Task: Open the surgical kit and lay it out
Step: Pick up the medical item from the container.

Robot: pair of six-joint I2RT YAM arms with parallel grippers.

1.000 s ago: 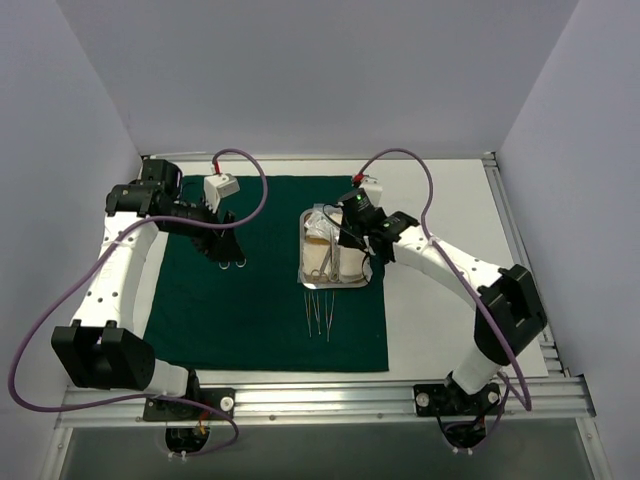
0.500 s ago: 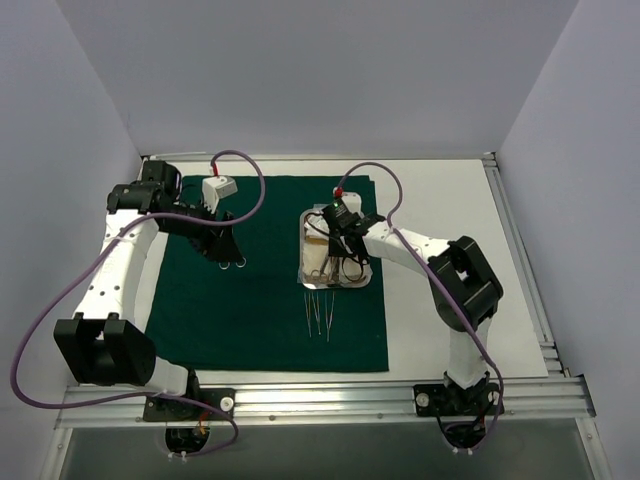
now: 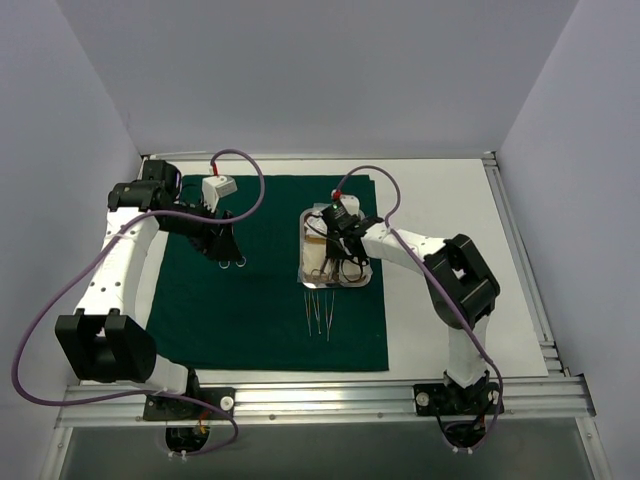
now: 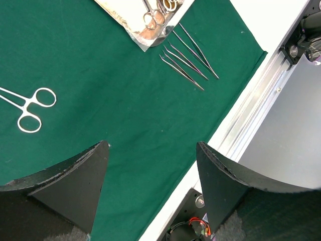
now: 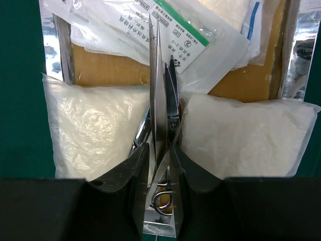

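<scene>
Drape (image 3: 250, 310) lies on bench (image 3: 440, 190). Tray (image 3: 304, 262) on its far right part, packets (image 5: 85, 135) and forceps (image 5: 156, 100) inside; tweezers (image 3: 320, 312) just before tray; clamp (image 3: 236, 262) left, well apart.

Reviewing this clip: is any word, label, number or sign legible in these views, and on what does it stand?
On the clear packet with the green stripe, lying in the steel tray: rows of black print, too small and blurred to read.
On the packet with the blue mark beside it: no readable print.
Top external and left wrist views: no text at all.
</scene>
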